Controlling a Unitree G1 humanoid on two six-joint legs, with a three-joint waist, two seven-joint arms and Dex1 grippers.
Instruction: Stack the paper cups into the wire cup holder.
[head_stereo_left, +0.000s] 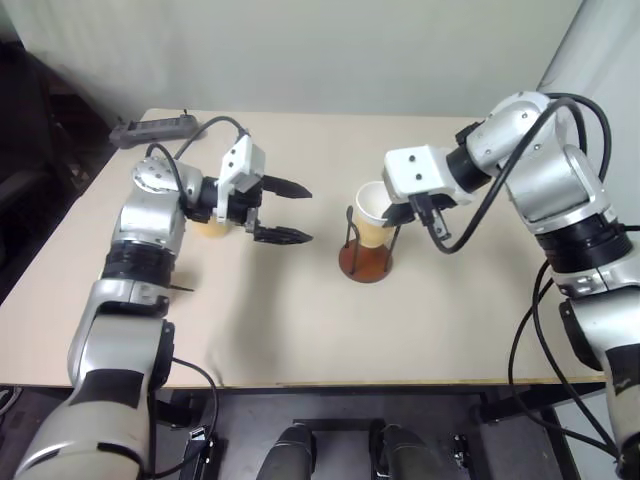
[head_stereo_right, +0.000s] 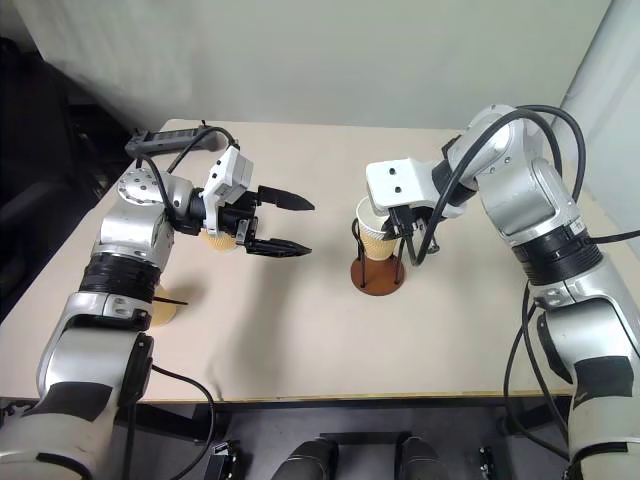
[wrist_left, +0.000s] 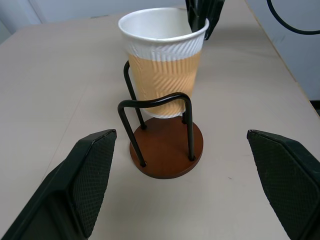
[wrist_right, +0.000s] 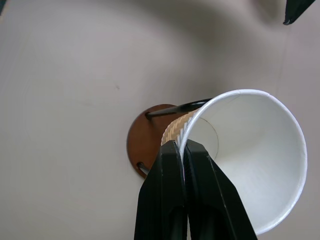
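Pinching the rim of a paper cup (head_stereo_left: 374, 213), the right gripper (wrist_right: 183, 150) has its two black fingers clamped together on the cup wall, one inside and one outside. The cup hangs tilted, its lower part already between the loops of the wire cup holder (wrist_left: 165, 150), its bottom apparently not yet seated on the reddish-brown base. The holder stands near the middle of the desk (head_stereo_left: 300, 340).

Handling, as judged: the cup is light, thin-walled and easily crushed; its ribbed sleeve offers some friction, while the rolled rim is the stiffest place to hold. A rim pinch such as this leaves the body free to slide between the wires, though the tilt could catch it on a loop. The holder, also light, might tip or shift if pushed sideways.

Pose: the right arm reaches in from the right, its wrist angled steeply downward over the holder. The left gripper (head_stereo_left: 278, 212) hovers above the desk left of the holder, pointing towards it, its fingers spread wide and empty. Two more paper cups stand on the left: one (head_stereo_right: 216, 240) behind the left wrist, another (head_stereo_right: 163, 310) partly hidden by the left forearm.
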